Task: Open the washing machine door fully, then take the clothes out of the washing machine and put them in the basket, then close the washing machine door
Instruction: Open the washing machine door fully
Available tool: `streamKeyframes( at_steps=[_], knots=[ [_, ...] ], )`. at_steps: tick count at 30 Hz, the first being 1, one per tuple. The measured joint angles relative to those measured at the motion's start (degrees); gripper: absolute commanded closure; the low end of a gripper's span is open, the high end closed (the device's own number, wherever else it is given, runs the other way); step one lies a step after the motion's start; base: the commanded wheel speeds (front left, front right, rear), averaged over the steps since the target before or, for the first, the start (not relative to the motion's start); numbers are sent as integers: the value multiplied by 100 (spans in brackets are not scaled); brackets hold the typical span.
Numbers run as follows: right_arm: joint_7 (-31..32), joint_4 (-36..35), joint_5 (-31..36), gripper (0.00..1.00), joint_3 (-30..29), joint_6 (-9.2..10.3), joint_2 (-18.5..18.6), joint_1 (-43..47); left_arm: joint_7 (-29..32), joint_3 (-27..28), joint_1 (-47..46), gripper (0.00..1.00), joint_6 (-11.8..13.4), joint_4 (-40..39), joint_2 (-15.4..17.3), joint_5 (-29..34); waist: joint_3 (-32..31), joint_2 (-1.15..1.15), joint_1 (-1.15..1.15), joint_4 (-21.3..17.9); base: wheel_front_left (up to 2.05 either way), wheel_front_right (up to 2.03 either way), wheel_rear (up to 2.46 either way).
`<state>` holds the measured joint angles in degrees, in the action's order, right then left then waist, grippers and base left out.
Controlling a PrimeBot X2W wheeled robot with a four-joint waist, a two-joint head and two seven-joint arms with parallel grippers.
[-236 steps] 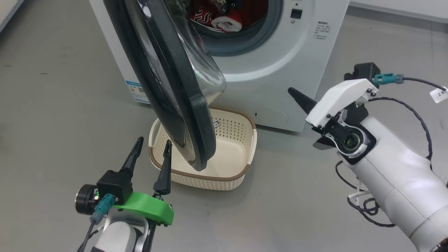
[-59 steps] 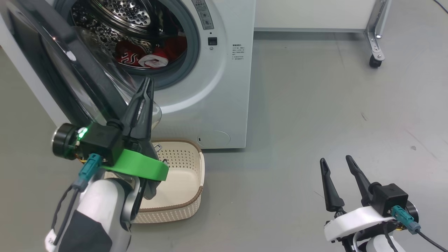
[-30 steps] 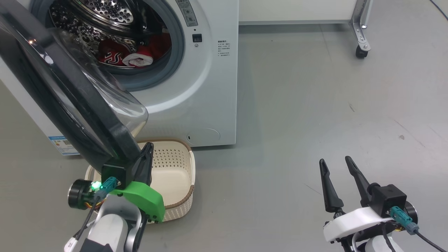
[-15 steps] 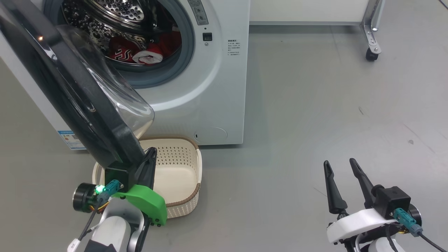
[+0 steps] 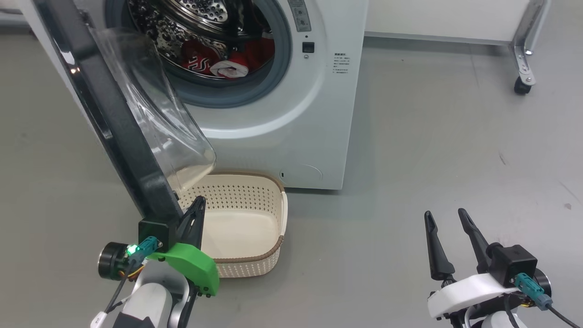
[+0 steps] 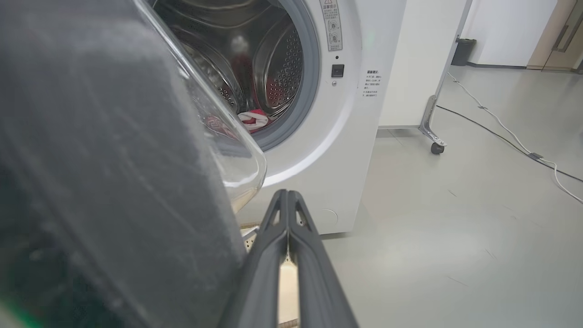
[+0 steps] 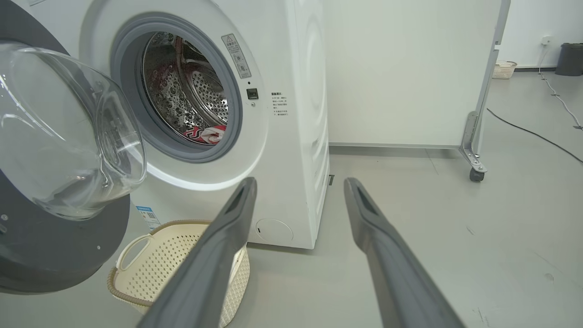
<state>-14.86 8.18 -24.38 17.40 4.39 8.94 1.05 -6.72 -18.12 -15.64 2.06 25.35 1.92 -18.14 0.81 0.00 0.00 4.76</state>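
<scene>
Grey floor [image 5: 410, 136] bears the basket [image 5: 255, 262] just right of my clenched, empty left claw [image 5: 199, 202], the washing machine door [image 5: 118, 123] edge-on above it, glass facing right; clothes [image 5: 214, 64] sit in the washing machine [image 5: 309, 132] beyond, right claw [image 5: 444, 213] spread.

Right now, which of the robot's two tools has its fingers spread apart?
The right tool, on the white mount: its fingers stand apart. The left tool, on the green mount, has its fingers pressed together.
</scene>
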Motion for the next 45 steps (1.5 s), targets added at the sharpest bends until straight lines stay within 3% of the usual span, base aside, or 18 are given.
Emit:
streamKeyframes(
  at_steps=[25,45],
  knots=[
    [0,36,51,0,11,-80,-42,72,-255,274,-25,100,67,324,29,-186,-63,0,0,1248,0,0,0],
    [52,33,268,0,166,-129,-33,-81,-452,1404,-194,100,226,402,661,-634,456,0,0,1366,0,0,0]
  ],
)
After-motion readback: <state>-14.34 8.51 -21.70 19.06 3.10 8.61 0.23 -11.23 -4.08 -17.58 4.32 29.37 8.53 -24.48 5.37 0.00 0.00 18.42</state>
